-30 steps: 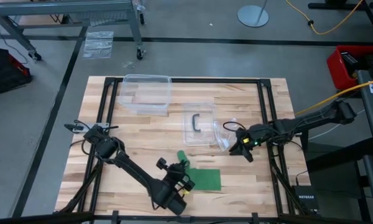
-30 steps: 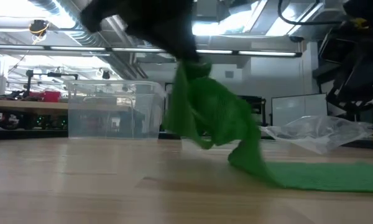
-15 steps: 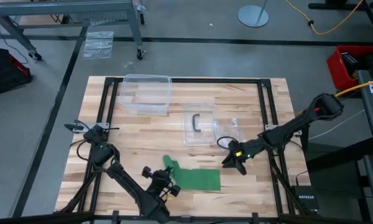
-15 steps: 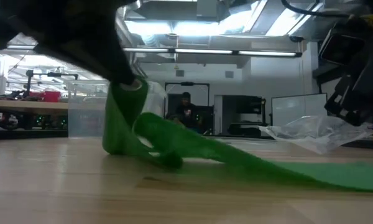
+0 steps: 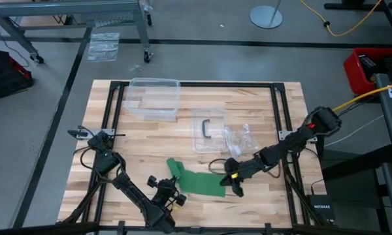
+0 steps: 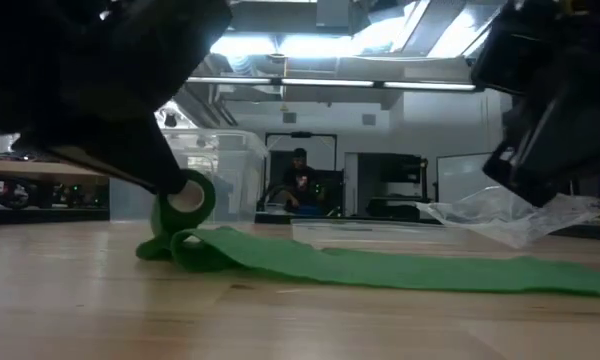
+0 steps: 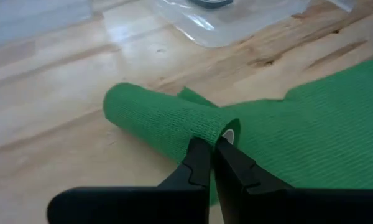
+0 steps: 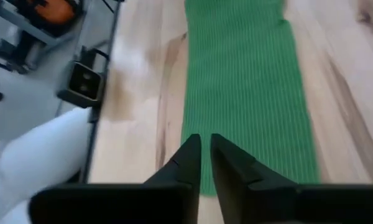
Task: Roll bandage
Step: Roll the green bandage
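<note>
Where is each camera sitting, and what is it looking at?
High view: above the table, looking straight down; shows both arms, the left claw and right claw.
Low view: at tabletop height, looking level across the bandage into the room; dark arm parts hang in from above.
Left wrist view: on the left arm, looking past its shut claw pinching the bandage's rolled end.
Right wrist view: on the right arm, looking down past its claw at the flat strip.
All four views share the green bandage.

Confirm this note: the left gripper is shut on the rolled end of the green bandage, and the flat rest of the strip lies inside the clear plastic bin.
Not quite. The left gripper is shut on the rolled end of the bandage, but the high view shows the flat strip on the bare table, apart from the clear bin.
</note>
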Action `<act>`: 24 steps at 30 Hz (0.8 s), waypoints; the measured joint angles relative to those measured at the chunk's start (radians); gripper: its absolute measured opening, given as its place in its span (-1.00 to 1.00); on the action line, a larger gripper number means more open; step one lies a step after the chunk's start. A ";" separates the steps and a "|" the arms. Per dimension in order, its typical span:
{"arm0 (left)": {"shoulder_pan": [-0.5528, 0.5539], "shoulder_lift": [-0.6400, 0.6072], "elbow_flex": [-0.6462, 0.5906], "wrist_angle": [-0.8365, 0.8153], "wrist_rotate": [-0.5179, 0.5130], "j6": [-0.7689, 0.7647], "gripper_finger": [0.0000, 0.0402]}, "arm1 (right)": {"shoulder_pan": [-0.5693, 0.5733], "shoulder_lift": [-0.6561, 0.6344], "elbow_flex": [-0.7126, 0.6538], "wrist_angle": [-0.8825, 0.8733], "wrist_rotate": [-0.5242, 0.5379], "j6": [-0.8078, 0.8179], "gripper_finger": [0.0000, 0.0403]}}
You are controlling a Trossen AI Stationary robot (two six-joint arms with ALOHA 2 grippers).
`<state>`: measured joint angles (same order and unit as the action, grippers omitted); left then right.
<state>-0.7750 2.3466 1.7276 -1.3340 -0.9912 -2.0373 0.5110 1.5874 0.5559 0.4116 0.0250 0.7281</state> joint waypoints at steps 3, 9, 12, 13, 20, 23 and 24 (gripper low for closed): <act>-0.004 0.000 -0.005 0.008 0.001 0.001 -1.00 | 0.000 0.060 0.073 -0.093 0.015 -0.003 -0.93; -0.020 0.000 -0.005 0.004 -0.003 0.002 -1.00 | 0.000 0.162 0.148 -0.200 0.020 0.004 -0.95; -0.031 0.000 -0.005 -0.002 -0.003 0.001 -1.00 | 0.000 0.180 0.156 -0.207 0.020 0.039 -0.97; -0.032 0.000 -0.005 -0.013 -0.003 -0.005 -1.00 | 0.000 0.180 0.158 -0.217 0.020 0.050 -0.98; -0.056 0.000 -0.004 -0.142 0.099 -0.094 -1.00 | -0.001 0.178 0.160 -0.295 -0.011 0.082 -0.98; -0.065 0.000 -0.004 -0.152 0.153 -0.094 -1.00 | -0.001 0.177 0.160 -0.326 -0.020 0.087 -0.98; -0.070 0.000 -0.004 -0.151 0.169 -0.093 -1.00 | -0.001 0.177 0.160 -0.331 -0.023 0.093 -0.98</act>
<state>-0.8447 2.3470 1.7241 -1.4853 -0.8221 -2.1307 0.5102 1.7649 0.7155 0.0803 0.0017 0.8215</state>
